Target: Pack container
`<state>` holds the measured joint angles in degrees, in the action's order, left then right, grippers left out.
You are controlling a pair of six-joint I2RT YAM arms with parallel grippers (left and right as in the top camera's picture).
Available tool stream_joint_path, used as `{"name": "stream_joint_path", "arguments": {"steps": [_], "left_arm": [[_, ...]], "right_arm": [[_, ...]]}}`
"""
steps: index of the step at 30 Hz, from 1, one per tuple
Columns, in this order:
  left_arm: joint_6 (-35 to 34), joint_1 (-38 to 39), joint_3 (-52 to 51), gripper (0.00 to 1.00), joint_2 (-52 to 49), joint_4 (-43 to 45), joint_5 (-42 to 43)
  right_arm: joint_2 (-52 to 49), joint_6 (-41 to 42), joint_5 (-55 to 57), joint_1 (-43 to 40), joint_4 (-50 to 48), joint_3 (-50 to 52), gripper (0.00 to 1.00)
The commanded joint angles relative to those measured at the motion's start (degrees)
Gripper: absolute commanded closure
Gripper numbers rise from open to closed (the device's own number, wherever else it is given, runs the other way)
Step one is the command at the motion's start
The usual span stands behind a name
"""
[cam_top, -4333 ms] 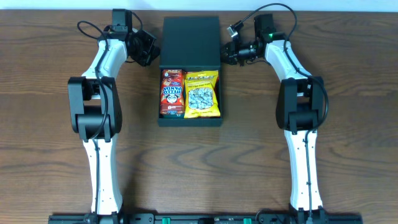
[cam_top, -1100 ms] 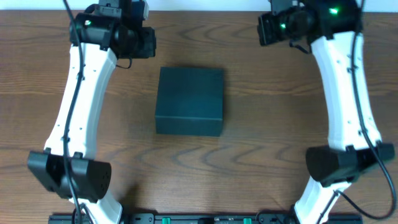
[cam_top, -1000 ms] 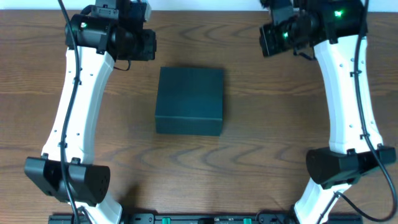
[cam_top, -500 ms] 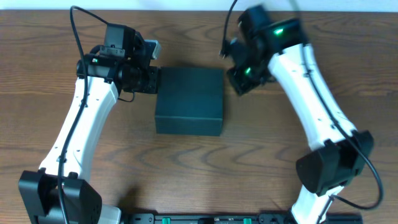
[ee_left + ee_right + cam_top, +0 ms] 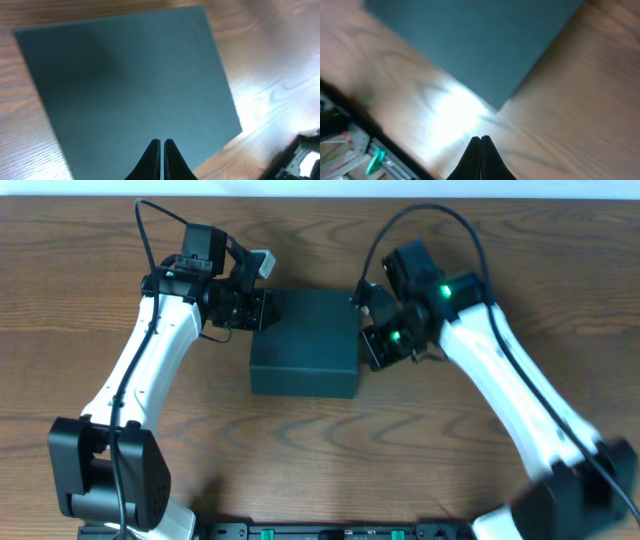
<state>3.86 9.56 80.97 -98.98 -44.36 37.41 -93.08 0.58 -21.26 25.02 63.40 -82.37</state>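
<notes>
The container (image 5: 305, 355) is a dark teal-black box in the middle of the table, its flap lid closed flat, contents hidden. My left gripper (image 5: 262, 310) is shut and empty over the box's far left edge; in the left wrist view its fingers (image 5: 161, 147) hover above the lid (image 5: 130, 85). My right gripper (image 5: 368, 350) is shut and empty beside the box's right edge; in the right wrist view its fingers (image 5: 480, 145) are over bare wood just off a corner of the box (image 5: 475, 45).
The wooden table (image 5: 320, 450) surrounds the box. The arm bases and a black rail (image 5: 320, 530) run along the front edge. Cables loop above both wrists.
The box, open with snack packets earlier, now has its lid closed. Both arms have swung from the far corners in toward the box's left and right sides.
</notes>
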Motion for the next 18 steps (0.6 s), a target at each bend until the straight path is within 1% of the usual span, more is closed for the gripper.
{"name": "stream_joint_path", "arguments": {"steps": [1, 5, 8, 11, 15, 18], "left_arm": [[1.75, 0.37, -0.33, 0.94, -1.27, 0.04, 3.17], [2.86, 2.78, -0.87, 0.94, -1.66, -1.01, 2.99], [3.06, 4.94, -1.88, 0.94, -1.86, -0.79, 1.09], [3.02, 6.23, -2.16, 0.94, -1.88, -0.81, -3.02], [3.02, 6.27, -2.54, 0.94, -2.14, -1.07, -3.43], [3.02, 6.34, -3.63, 0.94, -2.62, -1.46, -3.43]], "right_arm": [[5.16, 6.93, -1.27, 3.32, -4.13, 8.63, 0.98], [10.64, 12.76, -1.16, 7.28, -15.72, 20.31, 0.98], [11.54, 16.15, -1.27, 9.51, -21.92, 26.18, 0.99], [11.54, 16.81, -1.27, 11.56, -24.17, 29.77, 0.98], [11.89, 16.83, -0.72, 14.67, -24.22, 32.13, 0.98], [12.26, 18.67, 3.04, 17.42, -24.35, 32.57, 0.98]]}}
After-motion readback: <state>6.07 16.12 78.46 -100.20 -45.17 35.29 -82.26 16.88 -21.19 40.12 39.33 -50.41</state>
